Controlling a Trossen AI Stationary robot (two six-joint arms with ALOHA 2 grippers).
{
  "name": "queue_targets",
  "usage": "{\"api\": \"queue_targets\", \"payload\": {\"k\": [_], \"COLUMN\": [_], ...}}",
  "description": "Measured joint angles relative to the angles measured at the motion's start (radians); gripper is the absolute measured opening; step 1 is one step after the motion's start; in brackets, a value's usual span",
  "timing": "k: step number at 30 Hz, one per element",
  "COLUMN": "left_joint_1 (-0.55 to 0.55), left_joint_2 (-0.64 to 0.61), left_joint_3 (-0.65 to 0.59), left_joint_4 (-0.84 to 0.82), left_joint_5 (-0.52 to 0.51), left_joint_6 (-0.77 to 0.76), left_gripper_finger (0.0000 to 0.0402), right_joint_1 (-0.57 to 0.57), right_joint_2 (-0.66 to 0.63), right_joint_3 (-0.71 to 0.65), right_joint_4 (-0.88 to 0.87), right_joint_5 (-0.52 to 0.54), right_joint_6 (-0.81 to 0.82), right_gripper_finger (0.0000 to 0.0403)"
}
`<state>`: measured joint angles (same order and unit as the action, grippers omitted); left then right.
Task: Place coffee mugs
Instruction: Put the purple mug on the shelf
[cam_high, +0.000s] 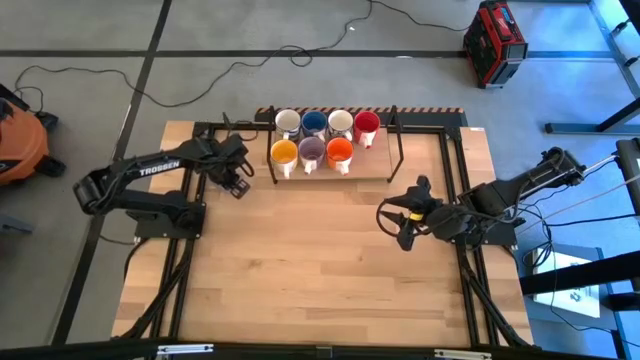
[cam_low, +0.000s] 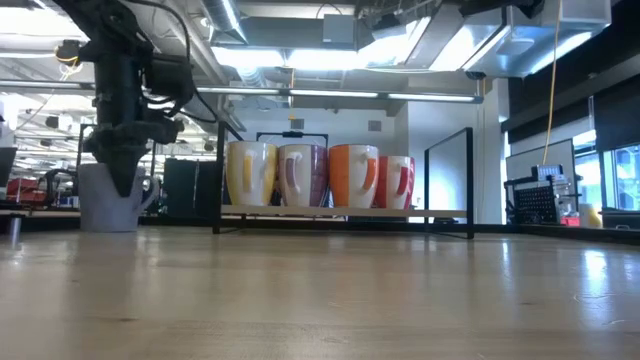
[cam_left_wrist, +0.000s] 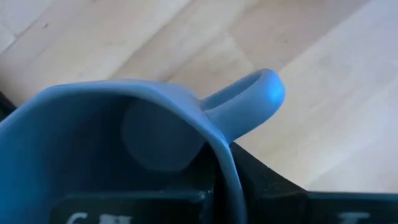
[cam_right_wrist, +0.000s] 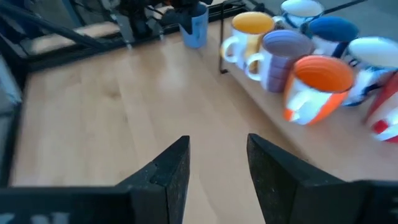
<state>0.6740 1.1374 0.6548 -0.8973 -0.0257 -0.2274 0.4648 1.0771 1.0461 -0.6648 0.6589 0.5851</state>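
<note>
On the wooden table (cam_high: 320, 260), left gripper (cam_low: 118, 165) clamps the grey-lavender mug (cam_low: 108, 200); right gripper (cam_right_wrist: 217, 163) open, empty.

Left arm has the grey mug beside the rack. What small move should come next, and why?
Probably lift the grey mug slightly: the left gripper holds its rim, it seems to rest on the table left of the rack, and the rack's front row has a free spot beside the orange mug. The right gripper waits open.
</note>
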Motion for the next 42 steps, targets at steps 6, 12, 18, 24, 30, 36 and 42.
{"api": "queue_targets", "payload": {"k": [6, 12, 18, 24, 30, 36, 42], "left_joint_1": [-0.118, -0.279, -0.47, -0.645, -0.817, -0.922, -0.964], "left_joint_2": [0.0, 0.0, 0.0, 0.0, 0.01, 0.093, 0.315], "left_joint_3": [0.022, 0.123, 0.216, 0.247, 0.26, 0.265, 0.393], "left_joint_4": [-0.016, -0.041, -0.07, -0.069, 0.072, 0.298, 0.34], "left_joint_5": [0.027, 0.019, 0.022, 0.021, 0.019, -0.035, -0.075], "left_joint_6": [-0.025, -0.056, -0.147, -0.289, -0.368, -0.408, -0.411], "left_gripper_finger": [0.0014, 0.0014, 0.0014, 0.0014, 0.0014, 0.0015, 0.0015], "right_joint_1": [0.0, 0.001, 0.03, 0.131, 0.271, 0.408, 0.489], "right_joint_2": [0.0, 0.017, 0.09, 0.131, 0.134, 0.169, 0.236], "right_joint_3": [0.0, 0.0, 0.0, 0.0, 0.0, 0.0, 0.0], "right_joint_4": [0.024, 0.013, 0.007, 0.012, 0.008, 0.001, -0.045], "right_joint_5": [-0.023, -0.094, -0.165, -0.147, -0.069, 0.051, 0.094], "right_joint_6": [0.108, 0.273, 0.3, 0.297, 0.308, 0.356, 0.469], "right_gripper_finger": [0.0147, 0.0155, 0.0206, 0.0233, 0.0222, 0.0211, 0.0209]}}
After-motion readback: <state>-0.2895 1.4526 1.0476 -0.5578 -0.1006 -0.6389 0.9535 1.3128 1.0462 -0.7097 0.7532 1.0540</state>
